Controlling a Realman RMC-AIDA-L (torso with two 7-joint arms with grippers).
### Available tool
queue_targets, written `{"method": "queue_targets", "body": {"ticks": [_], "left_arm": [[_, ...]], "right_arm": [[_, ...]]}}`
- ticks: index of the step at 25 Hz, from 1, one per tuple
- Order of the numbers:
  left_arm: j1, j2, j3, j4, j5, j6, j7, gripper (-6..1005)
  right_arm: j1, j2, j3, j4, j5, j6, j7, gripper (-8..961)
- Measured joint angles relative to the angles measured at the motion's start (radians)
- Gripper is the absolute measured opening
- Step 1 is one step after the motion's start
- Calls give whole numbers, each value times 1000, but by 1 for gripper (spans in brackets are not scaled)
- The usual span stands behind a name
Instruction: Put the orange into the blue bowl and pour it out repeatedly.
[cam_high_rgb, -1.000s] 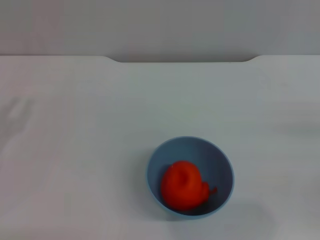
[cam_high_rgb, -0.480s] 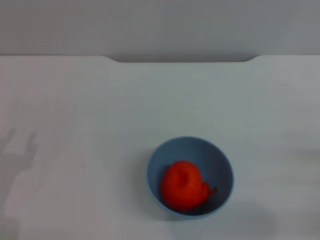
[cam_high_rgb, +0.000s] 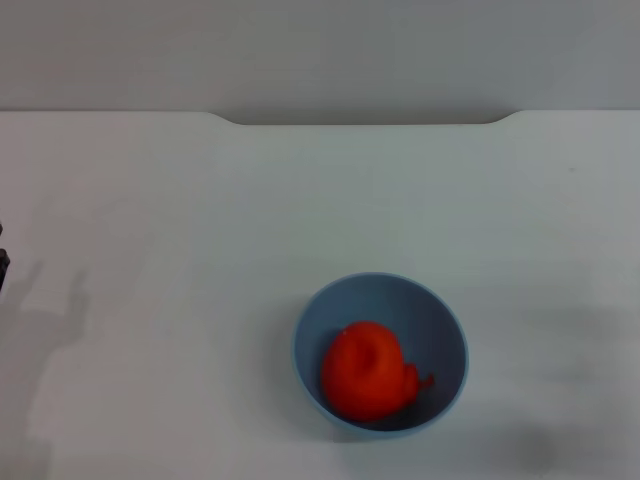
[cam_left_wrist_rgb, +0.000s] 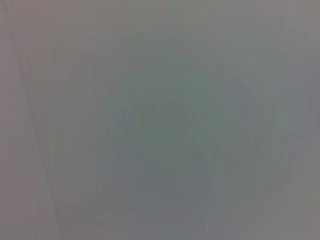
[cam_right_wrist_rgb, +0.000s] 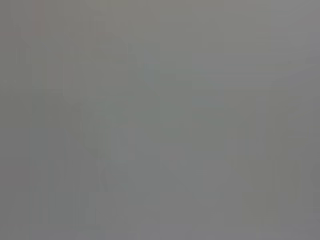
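1 blue bowl (cam_high_rgb: 380, 355): round, deep, light blue, standing upright on the white table (cam_high_rgb: 200, 200), toward the near side and slightly right of centre in the head view. 1 orange (cam_high_rgb: 367, 370): bright red-orange, roundish, lying inside the bowl, resting on its bottom and against the near-left part of the inner wall; a small pointed nub juts from its right side toward the bowl's right wall. Bowl interior to the far and right of the fruit is bare and glossy. Table surface: white, plain, with a recessed notch along its far edge, beyond which lies a grey wall (cam_high_rgb: 320, 50). Left gripper (cam_high_rgb: 3, 258): only a dark sliver shows at the extreme left edge of the head view, well apart from the bowl; a soft grey shadow falls on the table just beside it, at near left. Whether this claw is wide or narrow cannot be told from that sliver. Right gripper: out of sight in all 3 views, so its claw state cannot be told. Left wrist view and right wrist view: each shows only a blank greyish surface, with no object distinguishable.
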Motion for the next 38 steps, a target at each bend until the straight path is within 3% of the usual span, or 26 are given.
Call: {"method": "queue_targets", "body": {"ticks": [9,38], "left_arm": [[-22,0,0,-21,1,1,-118,536],[-27,0,0,-33,44,2,-137,535]], "right_arm": [[6,-1,0,5,-2,27,61,537],[28,-6,2,-10,-2,41,126,537]]}}
